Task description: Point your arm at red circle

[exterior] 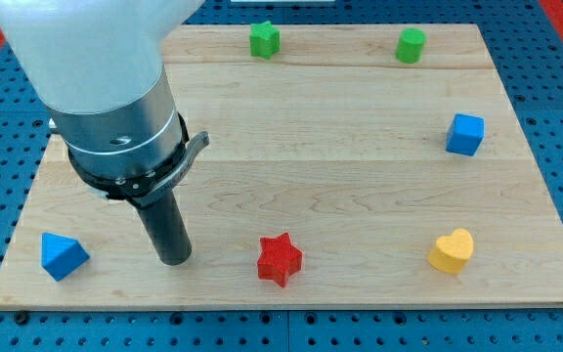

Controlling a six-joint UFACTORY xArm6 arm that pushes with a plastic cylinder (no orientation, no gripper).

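Observation:
No red circle shows in this view; the arm's body covers the board's upper left part. The only red block I see is a red star [280, 259] near the view's bottom centre. My tip [175, 260] rests on the board at the lower left, about a hundred pixels left of the red star and to the right of a blue triangle [63, 255].
A green star [264, 39] and a green cylinder [411, 45] sit along the view's top. A blue cube [465, 134] is at the right. A yellow heart [452, 251] is at the lower right. The wooden board [360, 156] lies on a blue pegboard.

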